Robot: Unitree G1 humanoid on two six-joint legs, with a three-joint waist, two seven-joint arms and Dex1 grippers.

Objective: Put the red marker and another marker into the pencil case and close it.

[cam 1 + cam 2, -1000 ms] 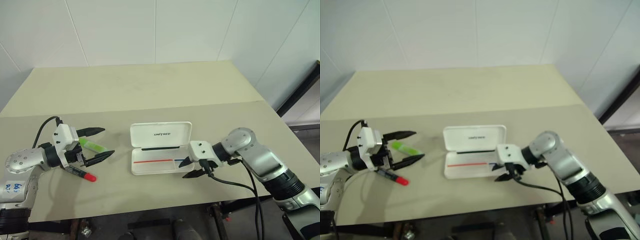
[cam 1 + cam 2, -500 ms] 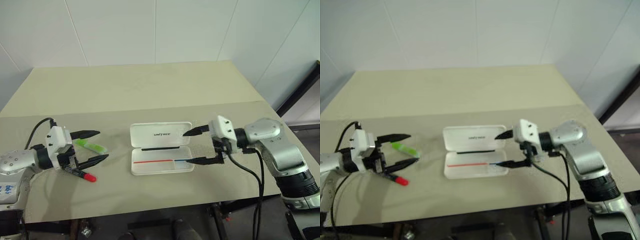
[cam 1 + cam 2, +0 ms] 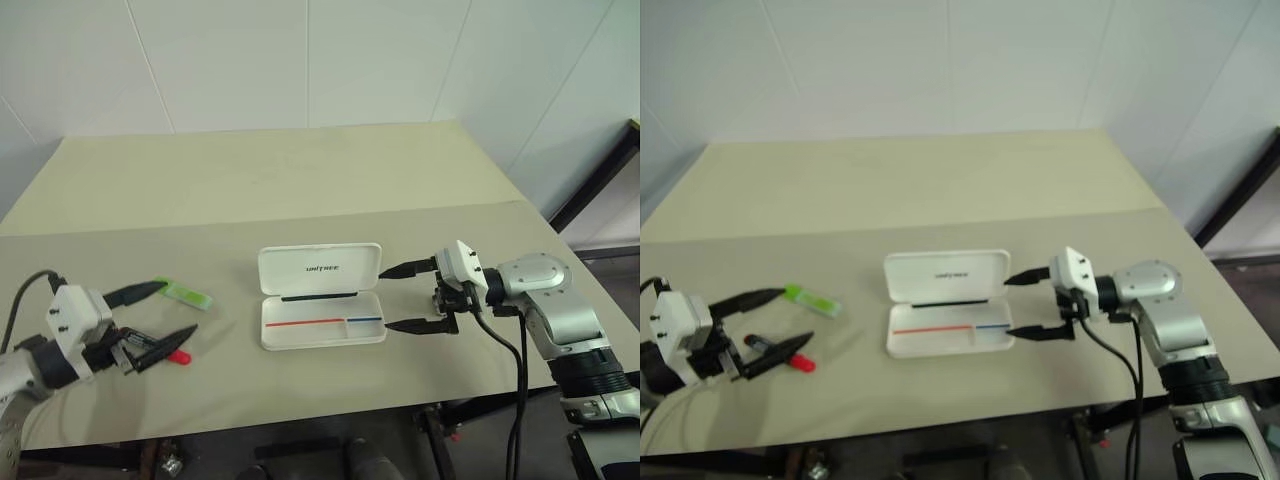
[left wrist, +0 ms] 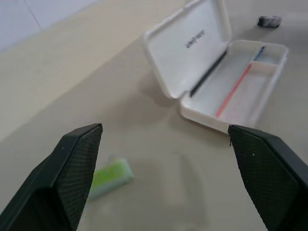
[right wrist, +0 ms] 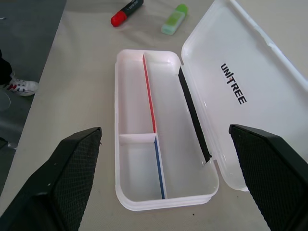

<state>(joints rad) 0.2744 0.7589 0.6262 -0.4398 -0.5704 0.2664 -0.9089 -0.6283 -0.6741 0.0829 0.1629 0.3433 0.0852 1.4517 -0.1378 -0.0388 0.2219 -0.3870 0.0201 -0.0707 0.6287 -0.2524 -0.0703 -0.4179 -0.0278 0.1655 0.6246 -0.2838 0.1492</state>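
A: Stock?
B: Pencil case [image 3: 322, 310] open, empty, mid-table. Red marker [image 3: 790, 357] and light green marker [image 3: 184, 293] lying by left gripper [image 3: 162, 314].
A: Claws?
B: Left gripper and right gripper [image 3: 417, 296] both spread, empty.
A: Hazard?
B: Markers lie close; a careless reach likely knocks one away.

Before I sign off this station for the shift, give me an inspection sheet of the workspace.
Surface: beige table, bare apart from the items below.
Job's things: pencil case open, tray empty; red marker and light green marker lie on the table beside the case, on the left arm's side.
Clutter: none.
Grippers: left gripper open by the markers, holding nothing; right gripper open at the case's end, holding nothing.
Cables: black cable along the right arm.
Surroundings: white wall.
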